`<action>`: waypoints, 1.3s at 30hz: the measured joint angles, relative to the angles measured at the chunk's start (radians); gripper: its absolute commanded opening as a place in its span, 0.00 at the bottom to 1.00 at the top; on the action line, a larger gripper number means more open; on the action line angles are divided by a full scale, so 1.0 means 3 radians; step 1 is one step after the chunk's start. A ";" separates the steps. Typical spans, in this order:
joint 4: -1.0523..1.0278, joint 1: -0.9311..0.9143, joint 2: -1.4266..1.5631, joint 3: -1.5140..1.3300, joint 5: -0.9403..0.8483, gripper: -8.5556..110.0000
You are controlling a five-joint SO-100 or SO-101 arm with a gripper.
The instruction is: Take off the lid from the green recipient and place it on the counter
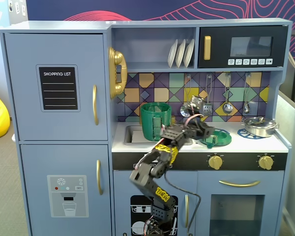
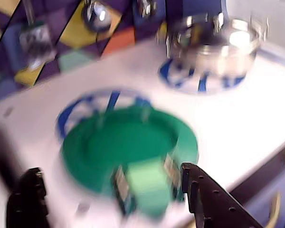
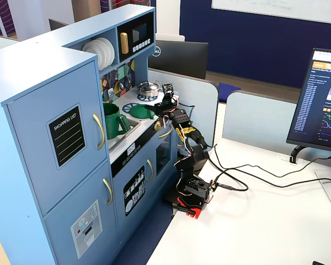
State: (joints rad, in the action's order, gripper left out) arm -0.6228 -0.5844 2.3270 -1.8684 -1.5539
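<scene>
Blue-grey toy kitchen cabinetry fills both fixed views, with a patterned tile backsplash, hanging utensils and a white tabletop (image 1: 265, 143) carrying a recessed sink and blue printed burner rings. On that tabletop the translucent green lid (image 2: 128, 149) already lies flat over the nearer burner ring (image 2: 90, 102), its pale strap handle (image 2: 145, 183) pointing toward the camera in the wrist view. The tall green recipient (image 1: 155, 121) stands uncovered in the sink area, at about 9 o'clock from the lid in a fixed view and clearly apart from it. The hand (image 2: 111, 202) hovers just above the lid's near edge with its two dark fingers (image 2: 26, 199) spread either side of the strap, gripping nothing; the blur in the wrist view leaves it unclear whether a fingertip brushes the plastic. Judging by this, the placing looks essentially done and what remains is pulling clear. The risk lies in that retreat: the strap sits between the spread fingers, so a sideways or low pull-back could catch it and drag the light disc toward the front edge at 6 o'clock, where it might tip off. A swing toward 2 o'clock could also knock the silver metal pot (image 2: 213, 45) on the far ring. A straight lift first would seem safest.
</scene>
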 measured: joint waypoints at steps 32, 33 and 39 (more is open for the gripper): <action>-0.0527 0.1943 0.2327 -0.3768 0.0056 0.07; -0.0598 0.1943 0.2367 -0.3779 0.0118 0.07; -0.1355 0.1958 0.2649 -0.3784 0.0245 0.07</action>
State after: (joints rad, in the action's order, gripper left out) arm -1.0293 0.0031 3.1217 -3.0035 -1.4803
